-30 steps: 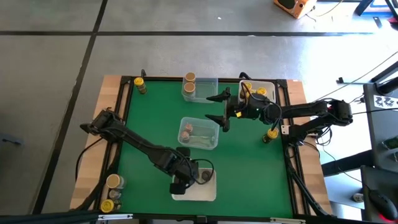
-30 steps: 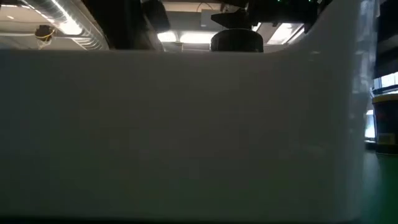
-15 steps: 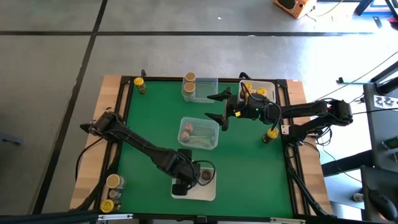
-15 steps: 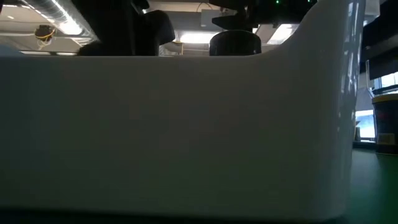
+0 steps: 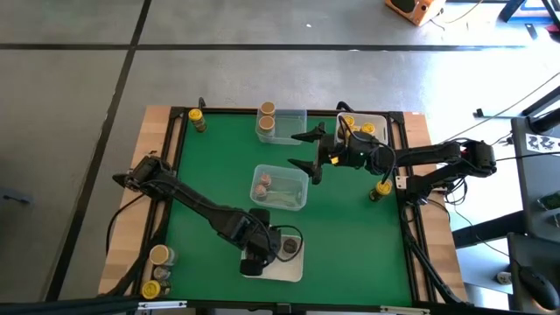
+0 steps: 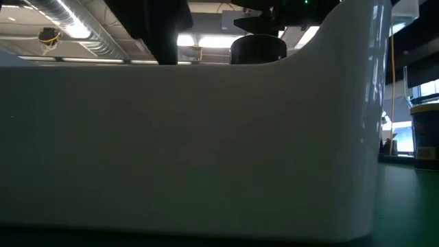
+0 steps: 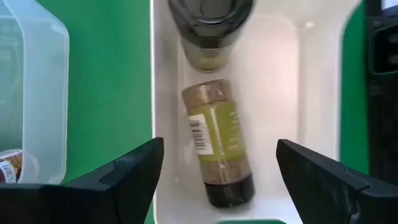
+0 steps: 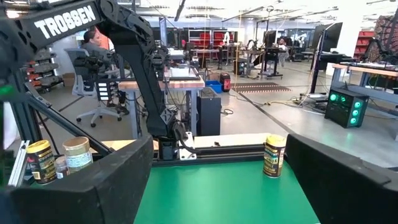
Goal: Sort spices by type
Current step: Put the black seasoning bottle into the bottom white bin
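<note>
Inside white tray [image 7: 163, 93]: two dark-capped jars [image 7: 219, 143]

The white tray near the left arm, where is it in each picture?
High view: the white tray sits at the table's near edge, under the left gripper.
Low view: its wall fills nearly the whole picture.
Left wrist view: it runs down the middle, with a lying jar inside.
Right wrist view: not in it.
Shared landmark: the green mat.

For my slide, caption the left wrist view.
Left fingers spread above a spice jar lying in the white tray beside an upright jar.
</note>
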Available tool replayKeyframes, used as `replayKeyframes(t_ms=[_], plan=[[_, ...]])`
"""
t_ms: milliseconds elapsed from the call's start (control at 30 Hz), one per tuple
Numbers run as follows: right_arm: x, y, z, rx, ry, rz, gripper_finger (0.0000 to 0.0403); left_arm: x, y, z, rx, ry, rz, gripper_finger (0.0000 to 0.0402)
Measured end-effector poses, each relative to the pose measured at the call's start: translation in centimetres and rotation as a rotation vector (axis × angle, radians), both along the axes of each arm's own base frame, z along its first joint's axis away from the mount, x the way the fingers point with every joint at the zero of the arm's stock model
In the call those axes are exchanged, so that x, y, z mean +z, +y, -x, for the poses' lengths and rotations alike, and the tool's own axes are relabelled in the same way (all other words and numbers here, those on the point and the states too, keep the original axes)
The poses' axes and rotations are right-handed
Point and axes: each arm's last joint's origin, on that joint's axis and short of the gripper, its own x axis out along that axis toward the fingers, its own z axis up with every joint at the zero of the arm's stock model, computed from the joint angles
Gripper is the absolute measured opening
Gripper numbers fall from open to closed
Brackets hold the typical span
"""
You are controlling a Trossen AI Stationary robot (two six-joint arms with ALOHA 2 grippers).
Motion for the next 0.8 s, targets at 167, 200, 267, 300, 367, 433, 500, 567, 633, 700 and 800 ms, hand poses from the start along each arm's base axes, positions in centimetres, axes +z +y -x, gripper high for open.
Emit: replayKeyframes(t_ms=[167, 200, 267, 300, 367, 433, 500, 567, 633, 700, 800], plan=[[0.0, 0.0, 0.0, 0.0, 0.001, 0.0, 0.0364, 0.6, -1.0, 1.0, 0.017, 0.012, 0.015, 0.0306], [0.0, 0.0, 0.0, 0.0, 0.001, 0.0, 0.0364, 0.5, -1.2, 1.3, 0.021, 0.03, 0.01, 0.0306], [0.0, 0.0, 0.0, 0.0, 0.001, 0.0, 0.0364, 0.1, -1.9, 1.8, 0.019, 0.058, 0.002, 0.0306], [0.0, 0.0, 0.0, 0.0, 0.001, 0.001, 0.0364, 0.0, -2.2, 2.0, 0.021, 0.065, 0.002, 0.0306], [0.0, 0.0, 0.0, 0.0, 0.0, 0.001, 0.0364, -0.1, -2.5, 2.3, 0.032, 0.072, 0.008, 0.0306], [0.0, 0.0, 0.0, 0.0, 0.0, 0.001, 0.0364, 0.0, -2.5, 2.2, 0.044, 0.07, 0.011, 0.0306], [0.0, 0.0, 0.0, 0.0, 0.0, 0.001, 0.0364, -0.2, -2.4, 2.1, 0.061, 0.075, 0.011, 0.0306], [0.0, 0.0, 0.0, 0.0, 0.0, 0.001, 0.0364, -0.7, -2.5, 1.9, 0.07, 0.086, 0.006, 0.0306], [0.0, 0.0, 0.0, 0.0, 0.0, 0.0, 0.0364, -1.3, -2.7, 1.7, 0.069, 0.092, 0.008, 0.0305], [0.0, 0.0, 0.0, 0.001, -0.001, -0.007, 0.0364, -1.8, -3.1, 1.4, 0.062, 0.093, 0.023, 0.0305], [0.0, 0.0, 0.0, 0.001, 0.0, -0.008, 0.0364, -2.1, -3.1, 1.3, 0.062, 0.094, 0.025, 0.0305]])
